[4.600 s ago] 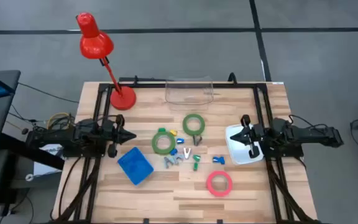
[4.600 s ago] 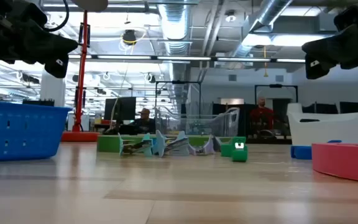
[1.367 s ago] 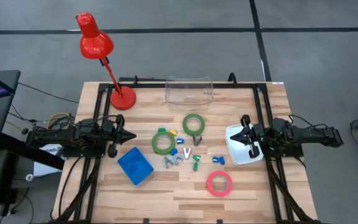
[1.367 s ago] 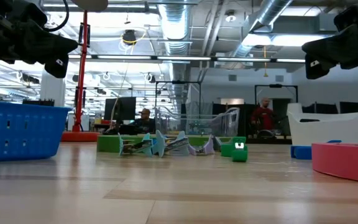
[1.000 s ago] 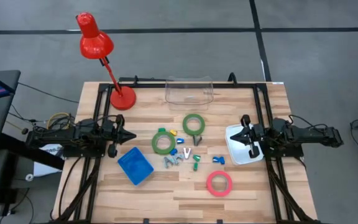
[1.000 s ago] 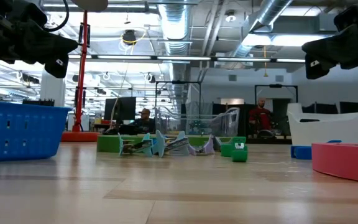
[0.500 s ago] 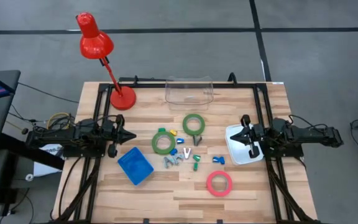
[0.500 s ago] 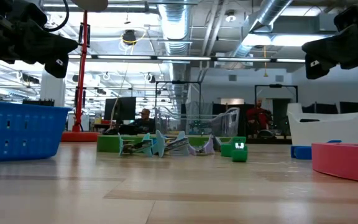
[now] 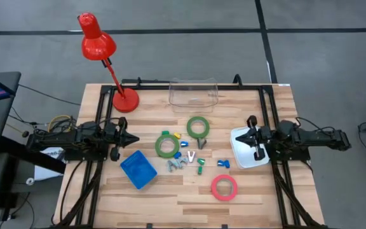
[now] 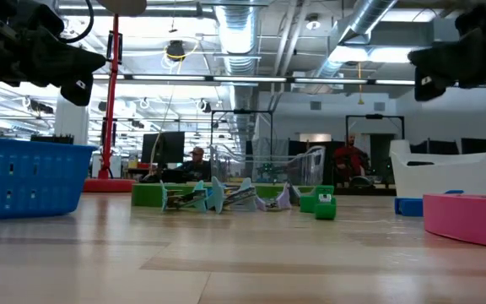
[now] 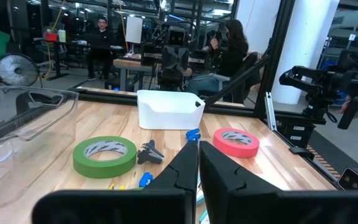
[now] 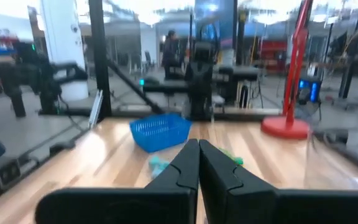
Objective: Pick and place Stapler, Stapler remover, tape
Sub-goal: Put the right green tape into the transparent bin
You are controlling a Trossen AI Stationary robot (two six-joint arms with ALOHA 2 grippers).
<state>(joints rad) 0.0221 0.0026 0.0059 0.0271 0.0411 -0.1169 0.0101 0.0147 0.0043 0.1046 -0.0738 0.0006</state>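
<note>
Two green tape rings (image 9: 198,126) (image 9: 167,145) and a pink tape ring (image 9: 224,187) lie flat on the wooden table. Between them lies a cluster of small blue, green and grey stapler and stapler-remover pieces (image 9: 186,160); which is which, I cannot tell. My left gripper (image 9: 134,138) hovers shut over the table's left side, pointing level toward the cluster; its fingers (image 11: 199,152) meet tip to tip. My right gripper (image 9: 246,135) hovers shut above the white bin (image 9: 243,147) on the right, fingers together (image 12: 199,149).
A blue basket (image 9: 138,169) stands at the near left, a clear plastic container (image 9: 194,93) at the far edge and a red desk lamp (image 9: 124,100) at the far left. Black frame rails run along both sides. People sit in the room behind the table.
My right gripper has tipped up a little, showing slightly higher in the low view. The tape rings and small pieces lie where they were.
</note>
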